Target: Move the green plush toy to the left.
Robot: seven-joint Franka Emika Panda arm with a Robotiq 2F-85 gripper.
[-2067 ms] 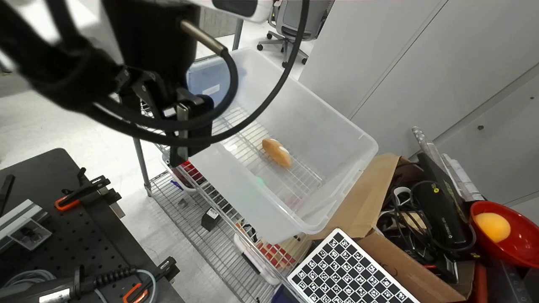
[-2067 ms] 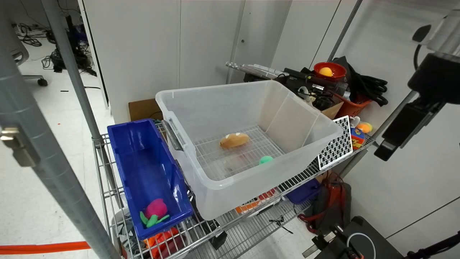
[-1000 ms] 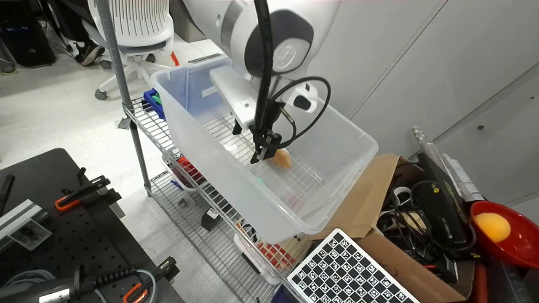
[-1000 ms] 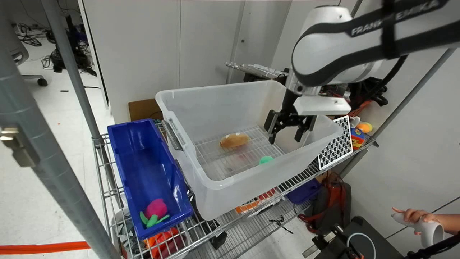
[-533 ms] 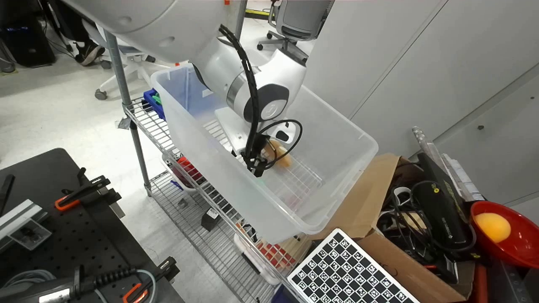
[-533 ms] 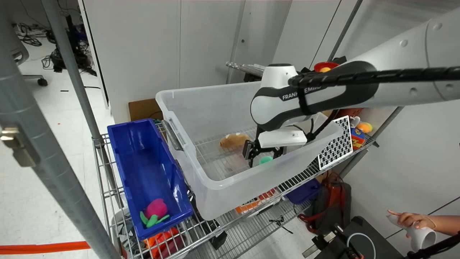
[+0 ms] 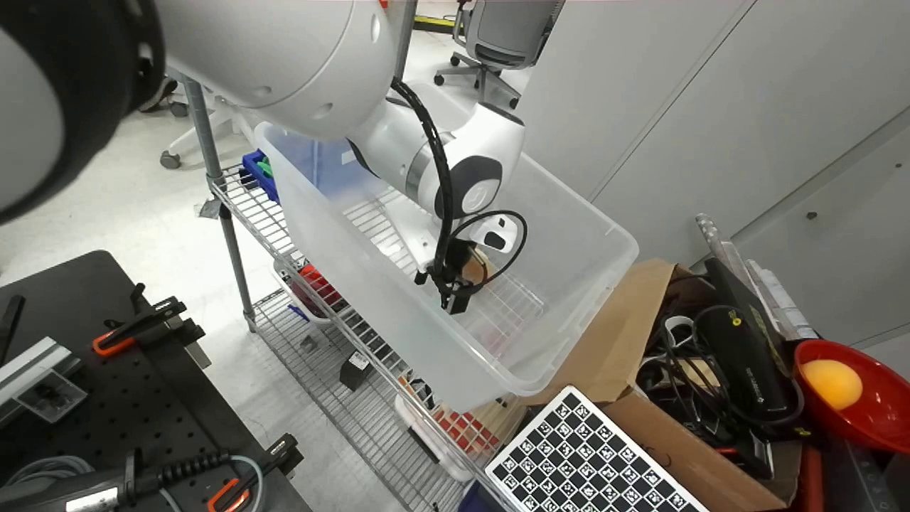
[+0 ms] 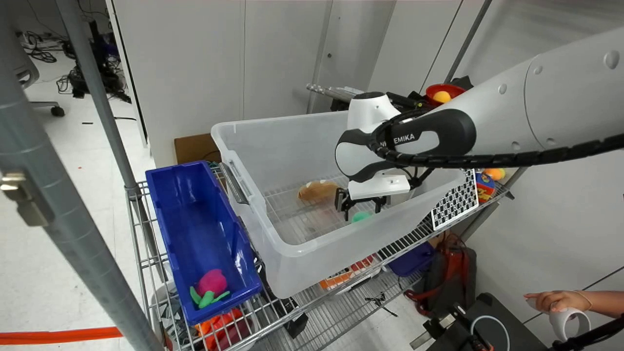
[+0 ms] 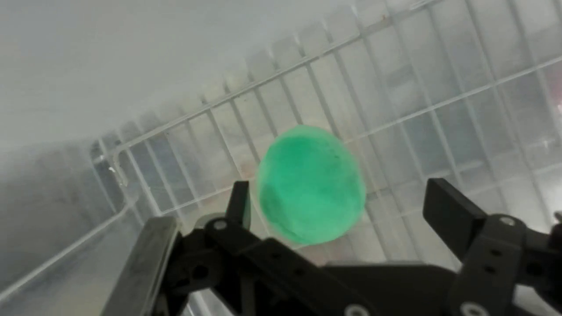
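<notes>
The green plush toy [image 9: 311, 184] is a round green ball on the floor of a translucent plastic bin [image 8: 292, 249]. It also shows in an exterior view [image 8: 360, 216], below the gripper. My gripper [image 9: 339, 188] is open and empty in the wrist view. The toy appears between its fingers, closer to the left fingertip. The gripper [image 8: 362, 213] points down inside the bin above the toy; whether a finger touches it I cannot tell. In an exterior view the gripper [image 7: 438, 291] and arm are near the bin's long wall, and the toy is hidden there.
A tan bread-shaped toy [image 8: 318, 190] lies beside the gripper in the bin. A blue bin [image 8: 195, 234] with a pink-and-green toy [image 8: 212, 282] stands alongside. A checkered board [image 7: 590, 455] and a cardboard box [image 7: 668, 441] stand at the bin's end. A person's hand [image 8: 558, 300] shows.
The arm has come over the bin and lowered its gripper to the green toy. In the last half second it shifted slightly sideways. The toys have not moved.
</notes>
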